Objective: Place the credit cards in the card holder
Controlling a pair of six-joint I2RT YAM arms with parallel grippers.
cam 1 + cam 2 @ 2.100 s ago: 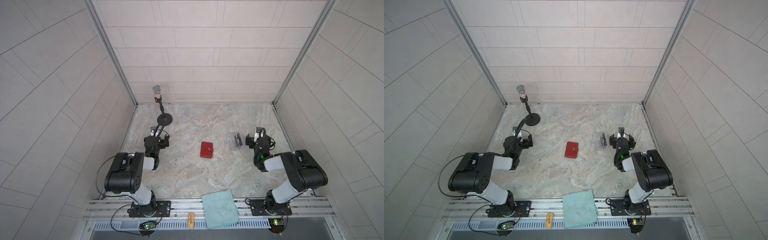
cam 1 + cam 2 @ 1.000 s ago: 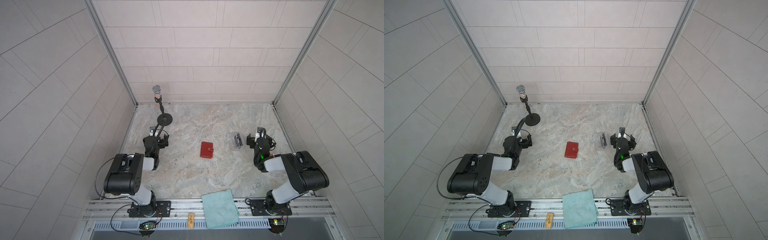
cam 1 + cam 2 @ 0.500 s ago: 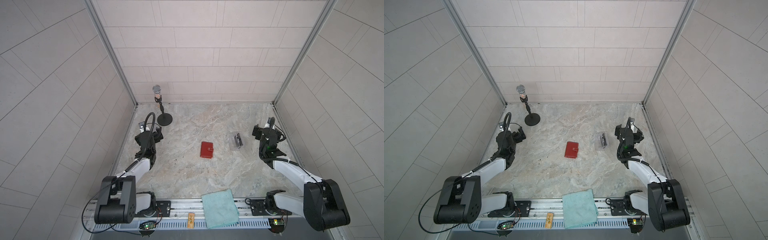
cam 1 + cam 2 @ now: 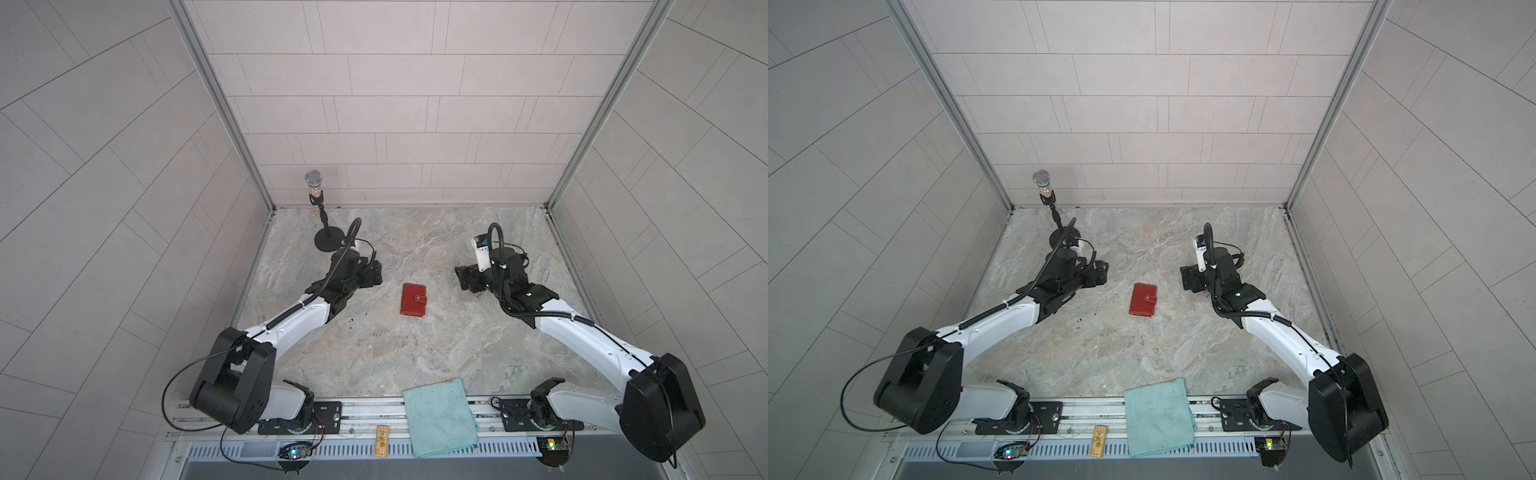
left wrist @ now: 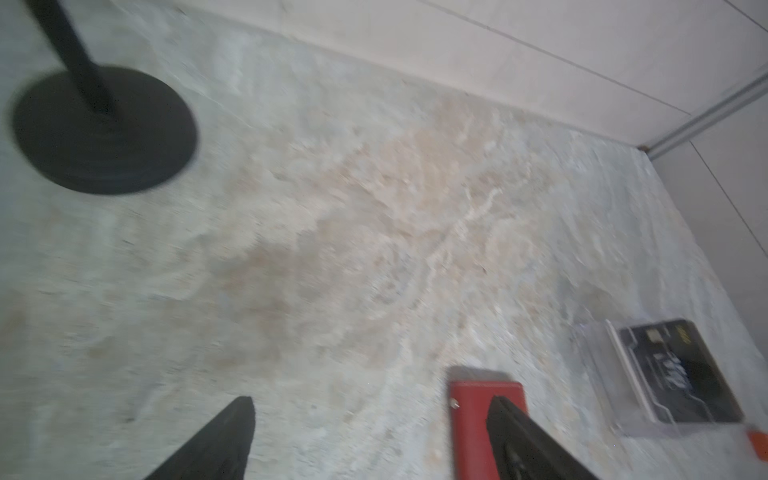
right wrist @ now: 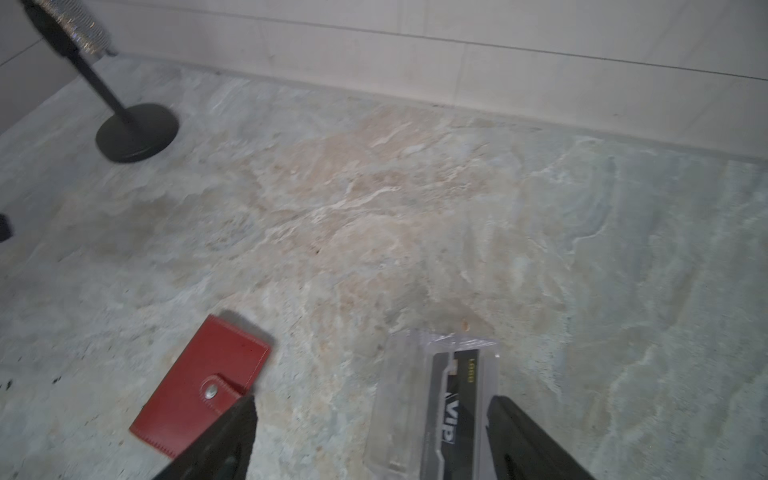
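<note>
Though farther before, grippers nearer card holder

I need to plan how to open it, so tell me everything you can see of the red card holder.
The card holder is a small red leather-look wallet, rectangular, with stitched edges and a tab fastened by a metal snap. It is closed and lies flat on the marble-look table, near its middle. Only the table touches it.
</note>
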